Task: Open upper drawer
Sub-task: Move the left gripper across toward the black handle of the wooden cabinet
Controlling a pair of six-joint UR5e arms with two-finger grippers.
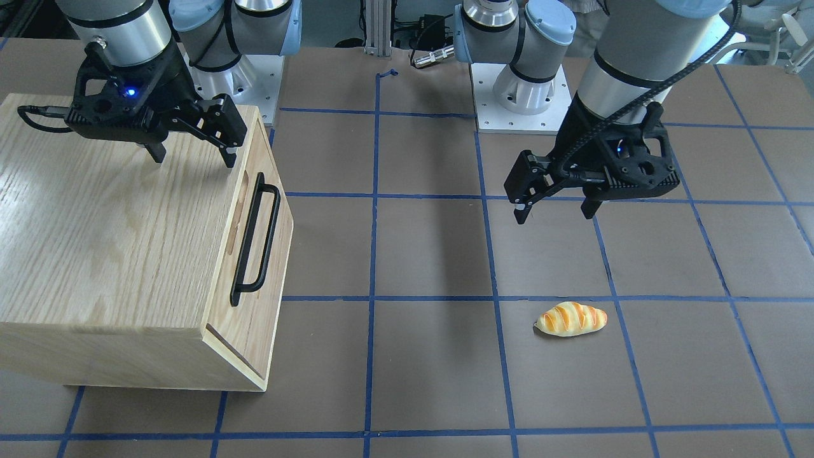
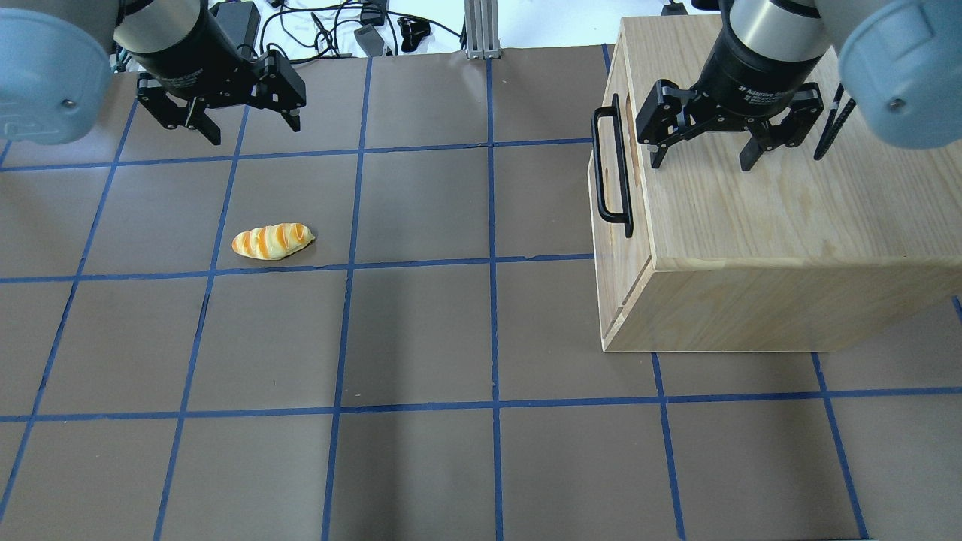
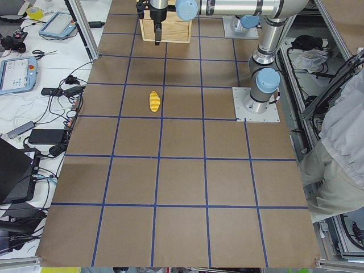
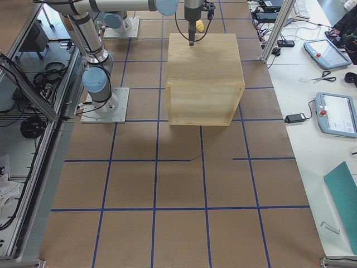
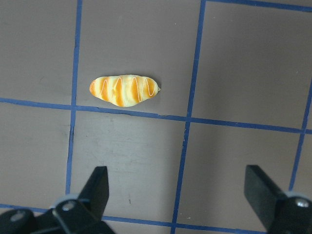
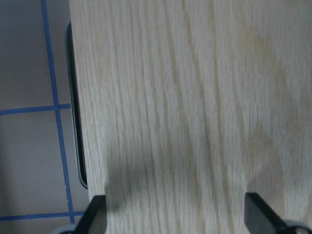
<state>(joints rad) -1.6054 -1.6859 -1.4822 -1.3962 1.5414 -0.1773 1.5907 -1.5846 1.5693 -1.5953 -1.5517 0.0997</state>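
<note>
My right hand point(image 2: 703, 161) hovers over the top of an oak cabinet point(image 2: 789, 218). Its fingers are spread apart and hold nothing. The cabinet stands on the right side of the desk point(image 2: 421, 338), with its front turned toward the desk's middle. The upper drawer point(image 2: 620, 252) sits at the top of that front and looks fully shut. Its black bar handle point(image 2: 600, 169) runs along the panel, just beyond the cabinet's edge from my fingers and lower than they are. My left hand point(image 2: 254, 133) hangs far off over bare desk, fingers also apart and empty, near a toy bread roll point(image 2: 272, 241).

I judge that my left hand's reach for the handle has just begun. The main risk is dropping down too early, which would drive my fingers into the cabinet's top edge instead of past it. A shallow or crooked grip could slip off the thin bar. Nothing braces the cabinet, so a pull off the drawer's line might bind the drawer and drag the whole box across the desk.
</note>
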